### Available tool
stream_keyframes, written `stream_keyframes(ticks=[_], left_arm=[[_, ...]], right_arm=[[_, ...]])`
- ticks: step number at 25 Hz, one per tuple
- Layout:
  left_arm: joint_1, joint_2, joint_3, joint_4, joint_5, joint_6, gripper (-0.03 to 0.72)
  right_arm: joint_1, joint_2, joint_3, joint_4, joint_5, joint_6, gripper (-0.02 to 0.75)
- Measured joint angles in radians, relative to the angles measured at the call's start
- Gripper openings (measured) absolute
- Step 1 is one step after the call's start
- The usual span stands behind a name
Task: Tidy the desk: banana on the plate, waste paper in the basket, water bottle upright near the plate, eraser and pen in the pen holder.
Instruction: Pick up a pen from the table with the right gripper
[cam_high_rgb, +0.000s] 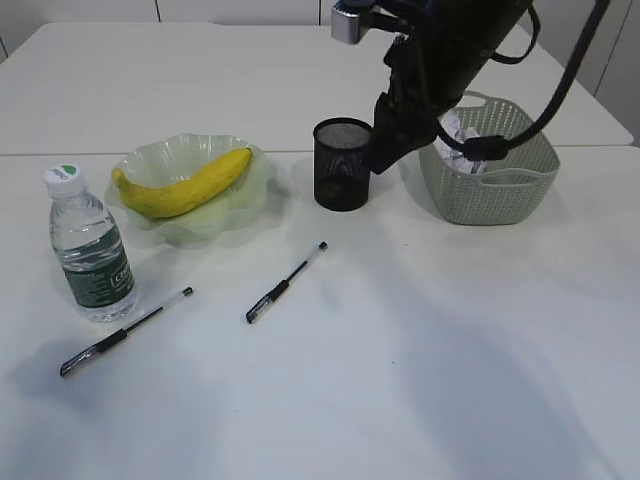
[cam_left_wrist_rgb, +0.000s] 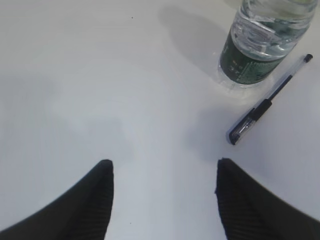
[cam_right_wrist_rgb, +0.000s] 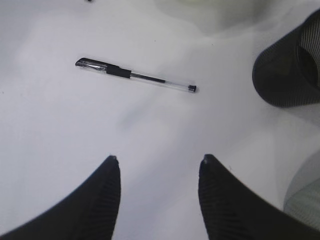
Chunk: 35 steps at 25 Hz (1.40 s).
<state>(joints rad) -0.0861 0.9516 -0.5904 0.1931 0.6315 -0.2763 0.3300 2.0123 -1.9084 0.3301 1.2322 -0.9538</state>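
We saw two pens left on the white table (cam_high_rgb: 450, 350), and the coming move turned on the nearer one to our right arm. That middle pen (cam_high_rgb: 287, 283) lay to the near left of the mesh pen holder (cam_high_rgb: 342, 164), its long axis slanting from near-left, cap end, to far-right, tail toward the holder. In the right wrist view it sat ahead of and left of the right gripper (cam_right_wrist_rgb: 159, 165), well apart from the fingers (cam_right_wrist_rgb: 107, 190), which stood moderately wide with nothing between them. So the right arm, hanging between holder and basket (cam_high_rgb: 490, 175), looked better placed for it.

The second pen (cam_left_wrist_rgb: 267, 102) lay just beside the upright water bottle (cam_high_rgb: 88, 250), ahead and right of the left gripper (cam_left_wrist_rgb: 165, 170), whose fingers also stood wide and empty.

The banana (cam_high_rgb: 185, 185) already rested on the plate (cam_high_rgb: 255, 195), and crumpled paper (cam_high_rgb: 458, 132) showed in the basket. We could not see an eraser. The table around both pens was bare, leaving room to come down.
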Motion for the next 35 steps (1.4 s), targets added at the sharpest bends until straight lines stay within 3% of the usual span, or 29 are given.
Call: stream_keyframes(ticks=[13, 18, 25, 35], left_arm=[[0.0, 0.0, 0.0, -0.002, 0.0, 0.0, 0.449], [0.0, 0.0, 0.0, -0.002, 0.0, 0.0, 0.445], [0.0, 0.0, 0.0, -0.002, 0.0, 0.0, 0.443], [0.0, 0.0, 0.0, -0.009, 0.0, 0.0, 0.443]], right_arm=[[0.037, 0.077, -0.002, 0.033, 0.0, -0.68, 0.376], [0.066, 0.118, -0.002, 0.045, -0.002, -0.854, 0.376], [0.109, 0.18, -0.002, 0.072, -0.006, -0.988, 0.376], [0.155, 0.272, -0.002, 0.074, -0.09, -1.025, 0.375]])
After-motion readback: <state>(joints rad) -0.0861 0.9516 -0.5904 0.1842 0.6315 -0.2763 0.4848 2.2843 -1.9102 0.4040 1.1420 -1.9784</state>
